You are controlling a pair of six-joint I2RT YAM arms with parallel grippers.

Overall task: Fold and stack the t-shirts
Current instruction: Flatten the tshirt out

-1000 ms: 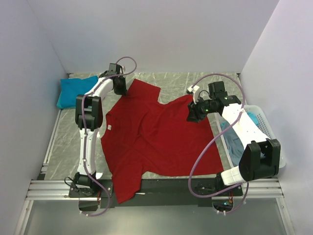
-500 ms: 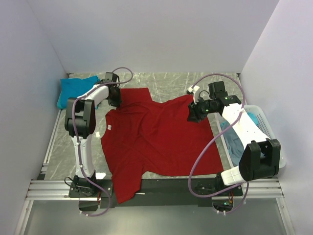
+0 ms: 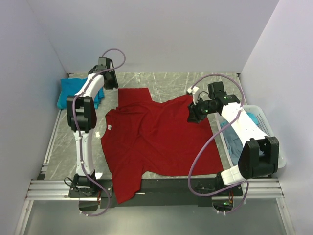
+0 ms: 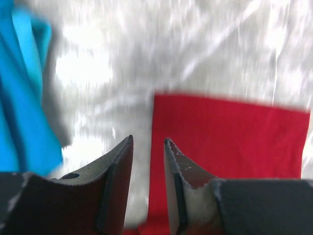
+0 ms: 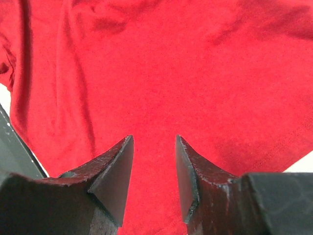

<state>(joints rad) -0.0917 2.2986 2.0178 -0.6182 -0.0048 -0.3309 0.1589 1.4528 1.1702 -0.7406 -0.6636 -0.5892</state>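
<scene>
Left claw has released the red t-shirt.

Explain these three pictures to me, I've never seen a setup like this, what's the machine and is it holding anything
These are two white robot arms bolted to the near edge of a grey marbled table. The wide picture looks down from above and behind them. The other two come from small cameras on each wrist, so the dark wedges at the bottom are that arm's own fingers. A bright red cloth t-shirt lies spread out in the middle. A teal cloth t-shirt sits at the far left, and a white plastic lattice basket on the right holds a grey-blue t-shirt. The left gripper hangs open near the red shirt's far left corner, the right gripper open over its right side. Neither holds anything.
</scene>
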